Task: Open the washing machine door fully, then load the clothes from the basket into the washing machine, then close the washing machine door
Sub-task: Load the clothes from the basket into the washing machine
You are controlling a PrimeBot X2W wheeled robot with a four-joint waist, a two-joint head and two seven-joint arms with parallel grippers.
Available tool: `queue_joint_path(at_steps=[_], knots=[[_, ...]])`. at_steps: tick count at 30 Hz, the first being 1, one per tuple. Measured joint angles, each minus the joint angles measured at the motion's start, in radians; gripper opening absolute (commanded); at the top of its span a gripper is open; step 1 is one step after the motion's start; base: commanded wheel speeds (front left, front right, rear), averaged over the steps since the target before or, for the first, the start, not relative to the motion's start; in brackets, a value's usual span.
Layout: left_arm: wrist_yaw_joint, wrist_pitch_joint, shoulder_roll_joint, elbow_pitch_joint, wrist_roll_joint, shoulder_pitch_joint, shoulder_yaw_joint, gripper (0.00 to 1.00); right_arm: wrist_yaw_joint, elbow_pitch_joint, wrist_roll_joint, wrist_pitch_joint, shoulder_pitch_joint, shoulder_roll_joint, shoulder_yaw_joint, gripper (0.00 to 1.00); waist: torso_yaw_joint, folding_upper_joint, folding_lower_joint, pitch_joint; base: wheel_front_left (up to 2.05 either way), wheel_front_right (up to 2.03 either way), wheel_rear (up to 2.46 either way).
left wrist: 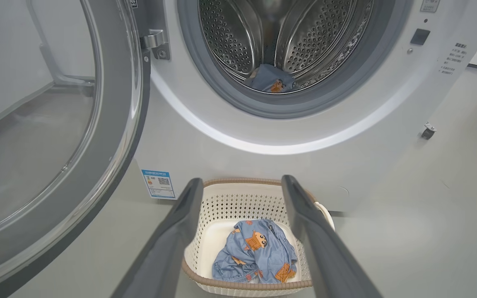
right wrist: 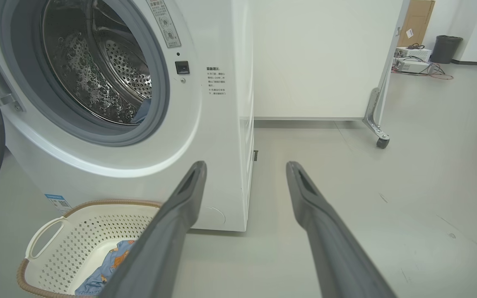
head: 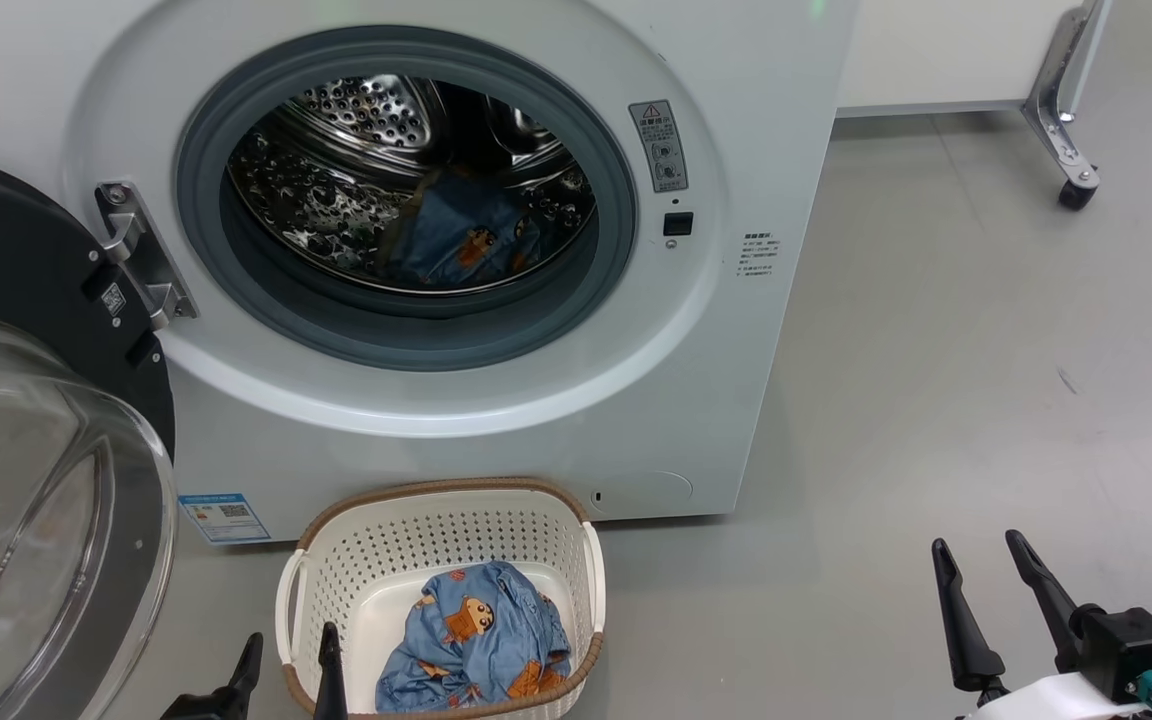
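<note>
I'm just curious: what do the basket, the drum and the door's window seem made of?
The basket: likely matte cream plastic, moulded holes, woven-look brown rim. The drum: perforated metal, probably steel, mirror-shiny. The door's window: clear, glossy, bulging; glass or plastic.

Door (head: pixel 6 250) wide open, clothes (head: pixel 476 640) in basket (head: pixel 436 535)

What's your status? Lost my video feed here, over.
Left end effector open, empty, aimed at basket; right end effector open, empty. Washing machine door open; one garment in drum, another garment in basket. Nothing in the way.
</note>
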Motion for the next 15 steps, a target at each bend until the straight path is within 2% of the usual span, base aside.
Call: queue_joint_path(at_steps=[15], knots=[[0.003,0.107,0.031,-0.006,0.042,-0.059,-0.033,1.0,0.0,-0.025,0.001,0.0,-0.075,0.04,0.039,1.0,-0.043,0.0,0.0,0.133,0.0,0.0,0.0]])
